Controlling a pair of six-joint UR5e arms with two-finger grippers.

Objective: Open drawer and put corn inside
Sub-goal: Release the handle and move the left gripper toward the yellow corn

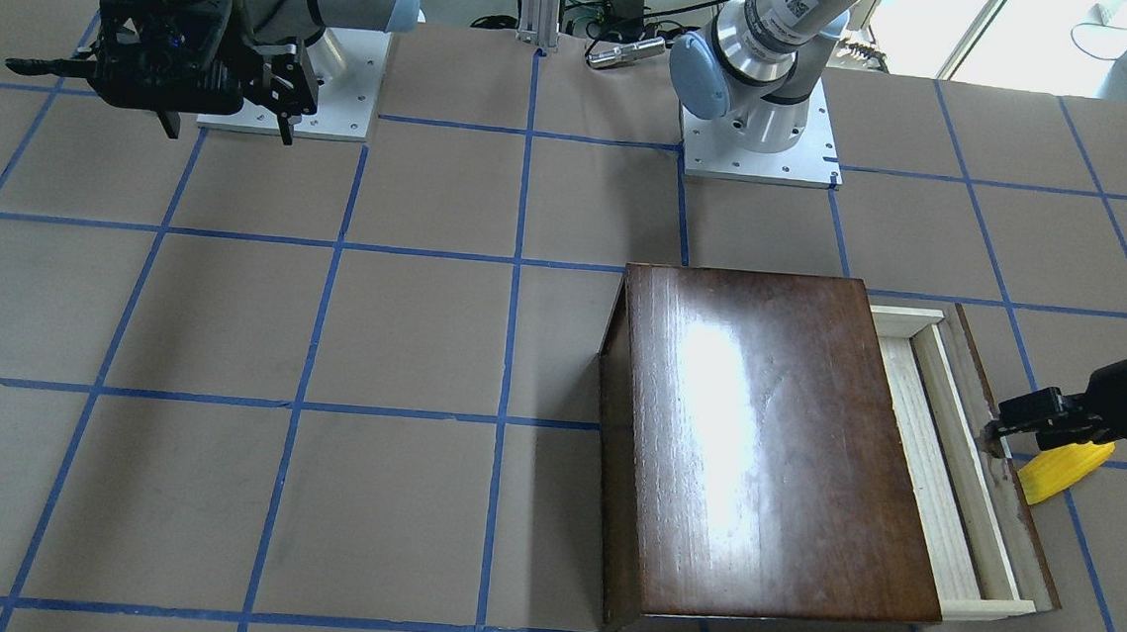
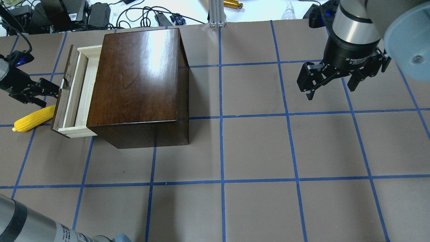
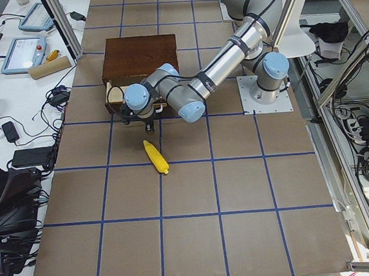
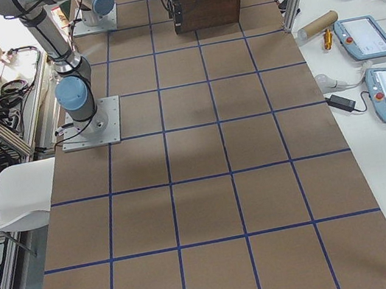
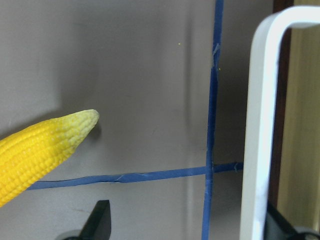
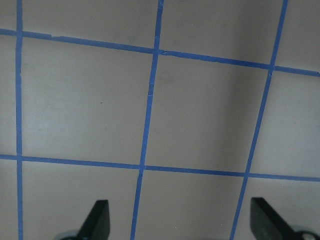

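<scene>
The drawer (image 2: 80,90) stands partly pulled out of the dark wooden box (image 2: 141,77), with its pale wood tray showing empty (image 1: 931,451). My left gripper (image 2: 50,91) is open, right at the drawer's dark front panel (image 2: 60,104). In the left wrist view the pale metal handle (image 5: 260,125) sits between the jaws, close to one finger. The yellow corn (image 2: 33,119) lies on the table just outside the drawer front, beside that gripper (image 1: 1002,433), and also shows in the left wrist view (image 5: 35,155). My right gripper (image 2: 331,89) is open and empty, hanging far off.
The table is brown paper with a blue tape grid (image 2: 221,117). The right gripper hovers near its arm's base plate (image 1: 287,79). Cables and devices lie along the table's far edge (image 2: 100,15). An operators' bench with tablets stands beside the table (image 4: 369,38).
</scene>
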